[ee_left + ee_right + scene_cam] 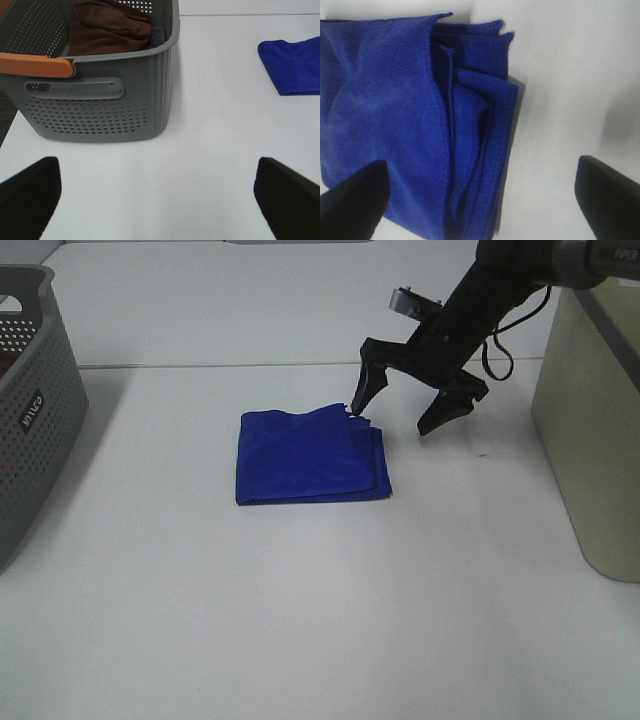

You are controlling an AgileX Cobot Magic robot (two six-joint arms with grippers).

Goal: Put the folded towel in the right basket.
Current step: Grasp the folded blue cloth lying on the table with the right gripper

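Observation:
The folded blue towel (308,455) lies flat on the white table, its layered edges toward the right. It fills the left of the right wrist view (410,130) and shows at the edge of the left wrist view (295,65). My right gripper (396,410) is open and empty, hovering just above the towel's far right corner, one finger over the towel and one over bare table. The beige right basket (590,430) stands at the right edge. My left gripper (160,200) is open and empty, near the grey basket.
A grey perforated basket (30,410) stands at the left edge; in the left wrist view (100,100) it holds a brown cloth (110,27) and has an orange handle. White tabletop (300,620) lies in front of the towel.

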